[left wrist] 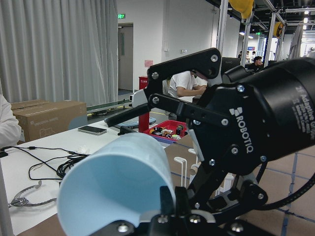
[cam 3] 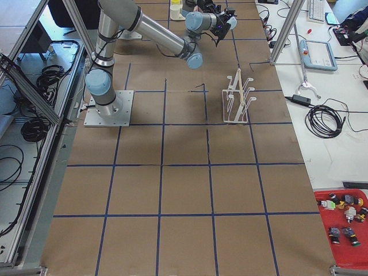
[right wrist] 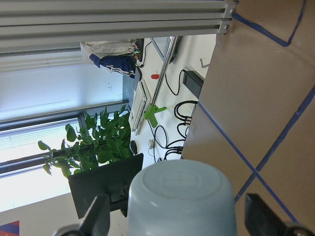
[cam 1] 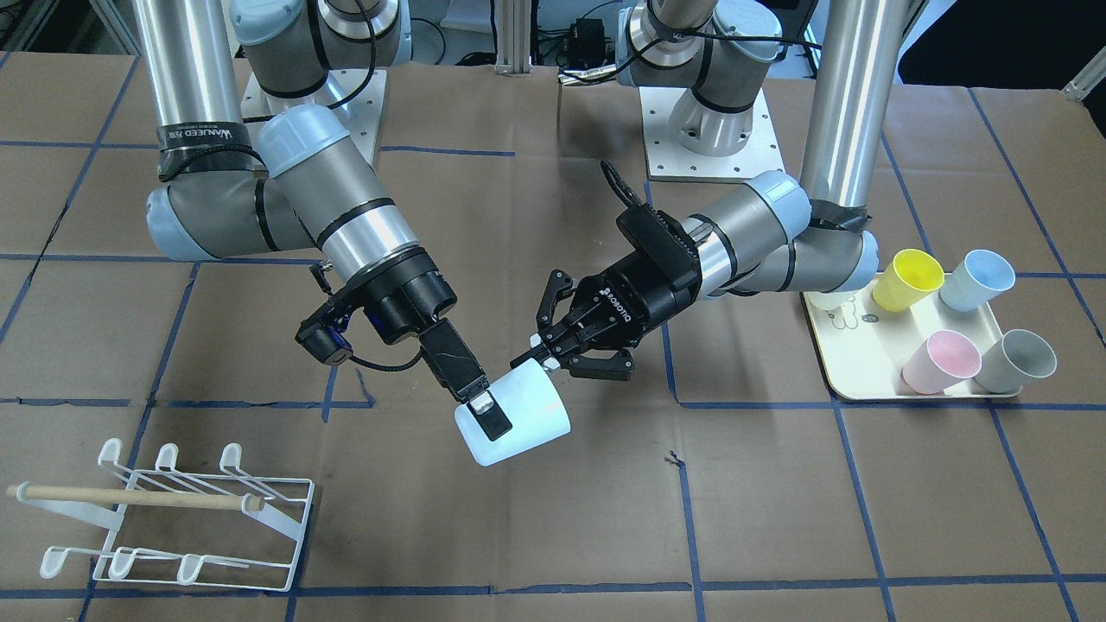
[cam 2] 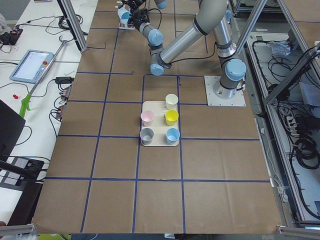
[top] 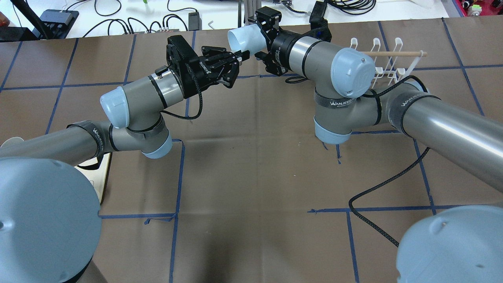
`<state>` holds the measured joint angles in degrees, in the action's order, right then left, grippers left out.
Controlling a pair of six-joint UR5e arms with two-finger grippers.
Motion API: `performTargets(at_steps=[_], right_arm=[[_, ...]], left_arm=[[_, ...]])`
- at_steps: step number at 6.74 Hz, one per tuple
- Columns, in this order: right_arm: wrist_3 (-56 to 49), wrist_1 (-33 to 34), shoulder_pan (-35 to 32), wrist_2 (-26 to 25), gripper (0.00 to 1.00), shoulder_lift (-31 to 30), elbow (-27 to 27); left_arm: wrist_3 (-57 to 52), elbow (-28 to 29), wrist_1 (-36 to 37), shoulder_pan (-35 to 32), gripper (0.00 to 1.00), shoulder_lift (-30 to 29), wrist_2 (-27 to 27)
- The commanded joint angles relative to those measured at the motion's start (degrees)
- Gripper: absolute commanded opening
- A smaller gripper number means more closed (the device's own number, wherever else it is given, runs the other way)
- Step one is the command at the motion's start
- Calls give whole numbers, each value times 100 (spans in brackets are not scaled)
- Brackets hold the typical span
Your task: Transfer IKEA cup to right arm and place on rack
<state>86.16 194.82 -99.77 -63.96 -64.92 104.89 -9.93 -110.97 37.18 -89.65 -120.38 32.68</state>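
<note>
The pale blue IKEA cup (cam 1: 527,415) hangs on its side in mid-air between both arms. My left gripper (cam 1: 537,360) is shut on the cup's rim, as the overhead view (top: 240,57) also shows. My right gripper (cam 1: 488,419) straddles the cup's base end, with one finger lying over the cup and the other hidden beneath. In the right wrist view the cup (right wrist: 179,201) sits between the fingers (right wrist: 96,219) with a thin gap on each side, so this gripper is open. The white wire rack (cam 1: 199,518) with its wooden dowel stands on the table on my right, apart from both grippers.
A cream tray (cam 1: 855,380) on my left holds a yellow cup (cam 1: 907,278), a light blue cup (cam 1: 976,278), a pink cup (cam 1: 940,360) and a grey cup (cam 1: 1015,360). Brown paper with blue tape lines covers the table. Cables lie beyond the far edge.
</note>
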Motion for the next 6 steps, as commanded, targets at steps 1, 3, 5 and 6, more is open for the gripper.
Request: performTargets(at_steps=[1, 3, 5, 6], right_arm=[[24, -5, -43, -11, 95, 58, -21], [41, -5, -43, 85, 69, 58, -21], [42, 4, -43, 77, 59, 50, -21], [42, 4, -34, 77, 58, 41, -21]], left_arm=[[0, -12, 0, 0, 1, 5, 2], [0, -21, 9, 0, 1, 6, -7], [0, -12, 9, 0, 5, 14, 2], [0, 40, 9, 0, 17, 23, 2]])
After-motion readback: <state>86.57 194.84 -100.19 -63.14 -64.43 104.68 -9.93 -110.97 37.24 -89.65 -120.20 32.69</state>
